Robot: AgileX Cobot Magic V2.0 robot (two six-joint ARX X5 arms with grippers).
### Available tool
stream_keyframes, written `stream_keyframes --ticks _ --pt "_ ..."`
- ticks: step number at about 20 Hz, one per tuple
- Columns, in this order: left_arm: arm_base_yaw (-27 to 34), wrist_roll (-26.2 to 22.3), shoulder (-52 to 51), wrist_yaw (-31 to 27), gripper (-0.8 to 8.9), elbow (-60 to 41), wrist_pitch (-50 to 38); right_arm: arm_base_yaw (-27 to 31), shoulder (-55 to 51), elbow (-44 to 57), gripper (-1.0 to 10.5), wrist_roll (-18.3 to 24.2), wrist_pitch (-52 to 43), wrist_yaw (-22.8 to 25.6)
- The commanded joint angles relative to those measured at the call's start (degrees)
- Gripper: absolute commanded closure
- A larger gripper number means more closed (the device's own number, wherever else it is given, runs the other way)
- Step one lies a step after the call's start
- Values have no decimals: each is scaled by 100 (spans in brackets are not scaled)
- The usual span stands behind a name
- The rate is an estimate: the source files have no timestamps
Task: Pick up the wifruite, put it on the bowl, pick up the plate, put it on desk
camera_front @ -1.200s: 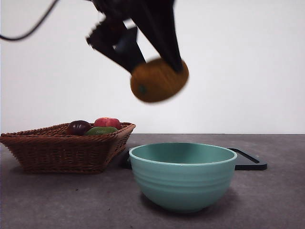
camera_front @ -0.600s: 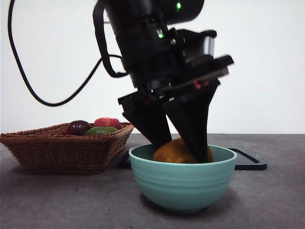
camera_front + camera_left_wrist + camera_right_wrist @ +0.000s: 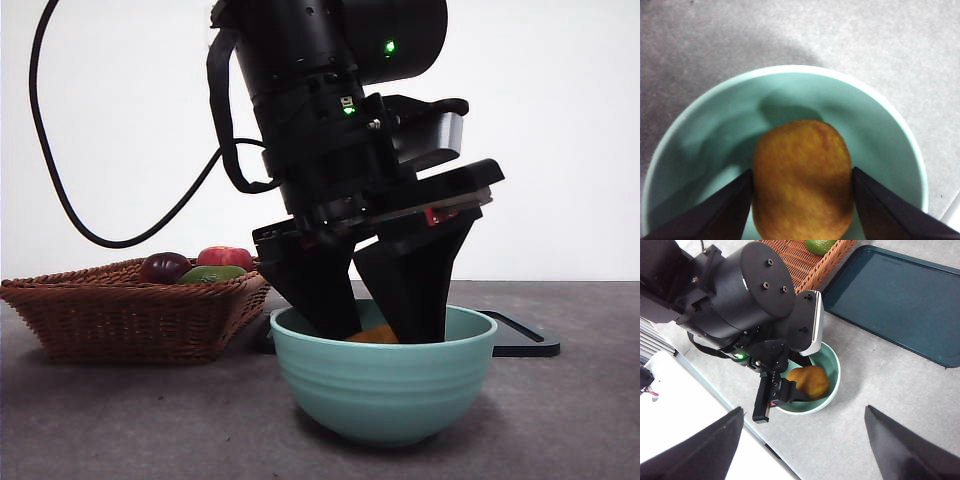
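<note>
The orange-brown wifruite (image 3: 802, 175) lies low inside the mint-green bowl (image 3: 385, 390), only its top (image 3: 372, 336) showing over the rim in the front view. My left gripper (image 3: 370, 330) reaches down into the bowl, its two black jaws opening at the fruit's sides (image 3: 810, 380) to let it go. The bowl (image 3: 835, 365) stands on the dark grey desk (image 3: 120, 420). High above the desk hangs my right gripper (image 3: 802, 450), open and holding nothing. The plate, a flat dark tray, shows behind the bowl.
A brown wicker basket (image 3: 130, 310) with a dark red, a red and a green fruit stands left of the bowl. The flat dark plate (image 3: 900, 295) lies behind and to the right of the bowl (image 3: 525, 340).
The left gripper came down from above with the wifruite and lowered it into the bowl; over the last half second the fruit sank deeper below the rim.
</note>
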State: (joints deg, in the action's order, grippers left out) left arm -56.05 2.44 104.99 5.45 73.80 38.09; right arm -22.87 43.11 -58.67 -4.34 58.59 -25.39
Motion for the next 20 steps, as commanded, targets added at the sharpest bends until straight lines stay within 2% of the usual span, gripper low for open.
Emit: stream_keyframes --ticks 1,9,15,18,20 --pt "-63 20 -118 -9 497 173 -4 -35 17 -105 558 -11 -22 -7" --pt "205 81 -1410 -15 497 179 133 -35 20 -105 559 -11 -22 -7" --pt "922 144 -2938 -11 498 179 273 -35 20 -105 559 -11 -20 -7" --pt "1377 122 -3550 46 498 173 782 -35 20 -105 559 -11 -20 -7" --pt "1631 39 -3901 308 498 101 1152 -35 22 -105 558 -9 -20 -4"
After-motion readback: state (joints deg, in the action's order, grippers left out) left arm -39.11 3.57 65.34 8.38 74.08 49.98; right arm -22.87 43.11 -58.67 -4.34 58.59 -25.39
